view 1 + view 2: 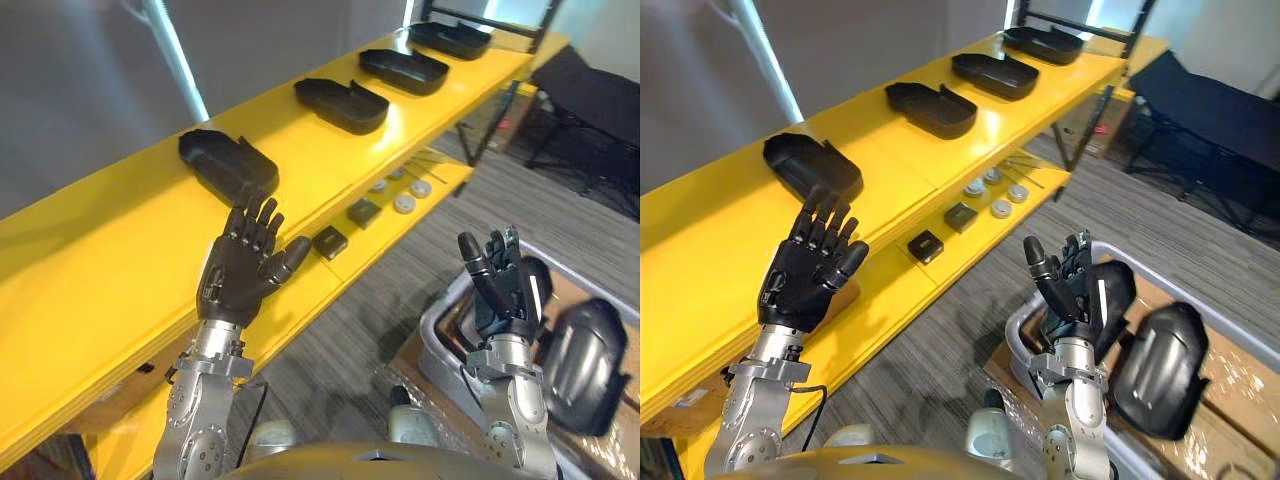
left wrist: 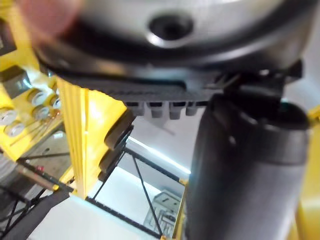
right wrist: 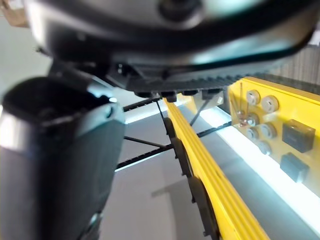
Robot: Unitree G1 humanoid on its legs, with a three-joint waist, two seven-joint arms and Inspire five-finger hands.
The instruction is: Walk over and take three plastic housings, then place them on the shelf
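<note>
Several black plastic housings lie in a row on the top board of the yellow shelf point(image 1: 120, 260); the nearest one point(image 1: 225, 160) sits just beyond my left hand point(image 1: 243, 268). That hand is raised in front of the shelf edge, open, fingers straight, holding nothing. My right hand point(image 1: 505, 290) is also open and empty, held upright over a grey bin point(image 1: 440, 340). Another black housing point(image 1: 585, 365) lies to the right of that hand, in the bin. In the wrist views each thumb point(image 2: 245, 170) point(image 3: 55, 165) stands free with nothing against it.
The shelf's lower board carries small black boxes point(image 1: 330, 242) and round discs point(image 1: 404, 203). The bin rests on a cardboard box point(image 1: 1230, 400) on the grey floor. A black metal frame point(image 1: 480, 120) and a dark cot point(image 1: 590, 90) stand at the far right.
</note>
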